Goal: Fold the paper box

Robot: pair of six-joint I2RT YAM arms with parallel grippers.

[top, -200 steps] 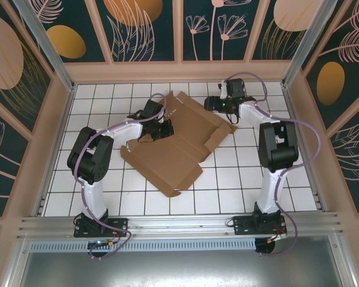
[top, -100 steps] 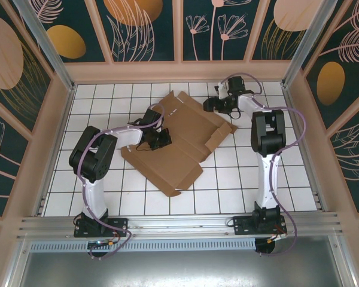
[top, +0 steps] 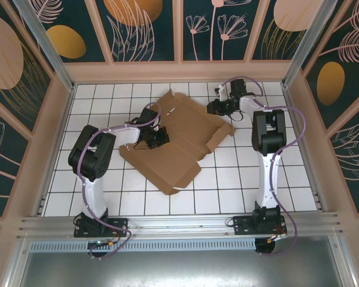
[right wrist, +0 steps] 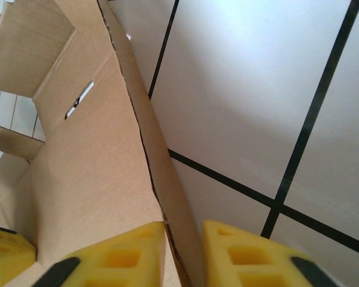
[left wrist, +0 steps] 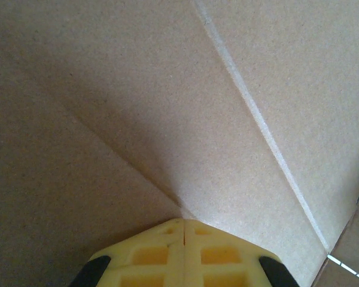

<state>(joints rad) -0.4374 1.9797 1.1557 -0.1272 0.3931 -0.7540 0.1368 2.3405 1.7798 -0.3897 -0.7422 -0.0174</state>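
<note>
Brown corrugated cardboard: the paper box (top: 182, 134) lies as a die-cut sheet, largely flat, around the middle of the white tiled table (top: 275, 179), a little toward the far side.

Left gripper (top: 160, 139): sits over the left part of the sheet. In the left wrist view the left gripper (left wrist: 183, 222) is clenched, with its yellow pads (left wrist: 149, 254) pressed together with no gap and nothing between them. The tips are down at the cardboard surface where two creases meet, and they look to be in contact.

Right gripper (top: 217, 107): at the sheet's far-right edge. In the right wrist view the right gripper (right wrist: 184, 239) is drawn in narrow, and a raised flap edge of the paper box runs up between its two yellow pads (right wrist: 128, 251). The pads are closing around that flap but not yet gripping it. A cut slot (right wrist: 79, 100) shows in the panel to the left of the flap.
</note>
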